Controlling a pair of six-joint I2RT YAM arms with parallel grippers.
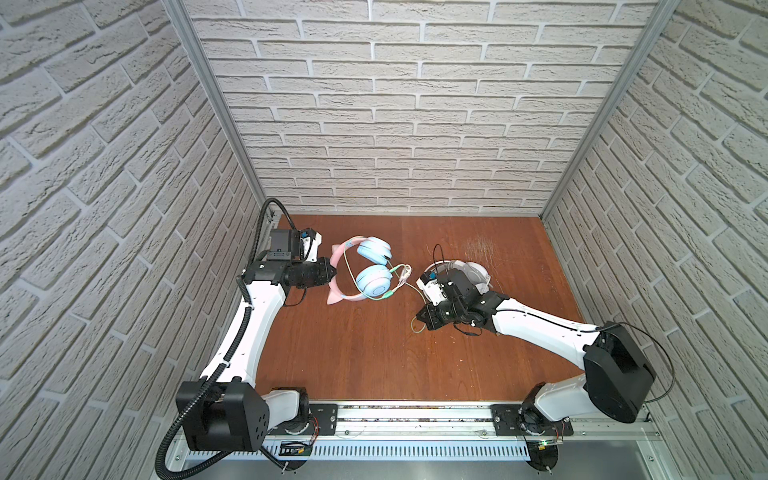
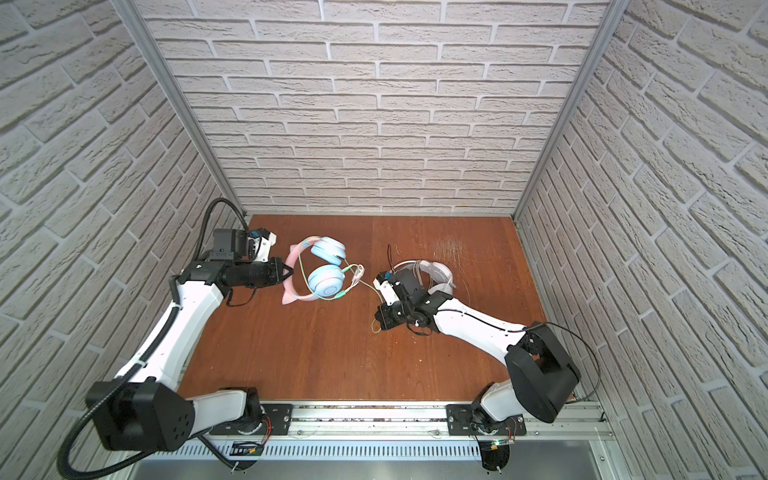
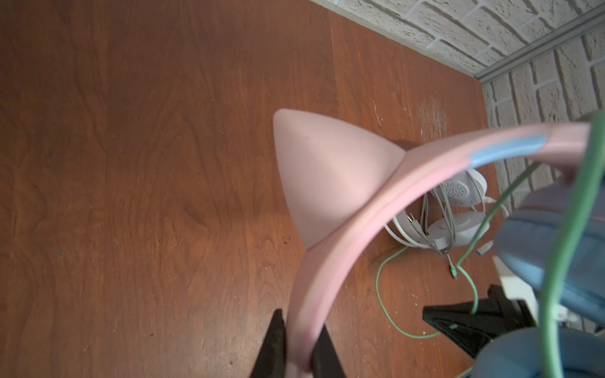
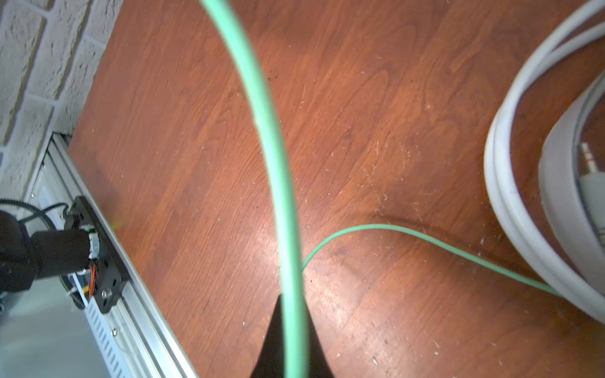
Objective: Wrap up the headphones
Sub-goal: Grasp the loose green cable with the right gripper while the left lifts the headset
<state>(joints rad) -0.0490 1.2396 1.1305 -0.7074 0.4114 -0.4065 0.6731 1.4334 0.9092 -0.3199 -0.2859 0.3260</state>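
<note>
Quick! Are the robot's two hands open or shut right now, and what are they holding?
Left gripper: shut on the pink cat-ear headband of the blue-cupped headphones.
Right gripper: shut on the thin green headphone cable.

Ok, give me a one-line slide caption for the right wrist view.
Right gripper shut on the green cable above the wooden table, white headphones lying alongside.

White arms, black joints, ribbed black conduit.
</note>
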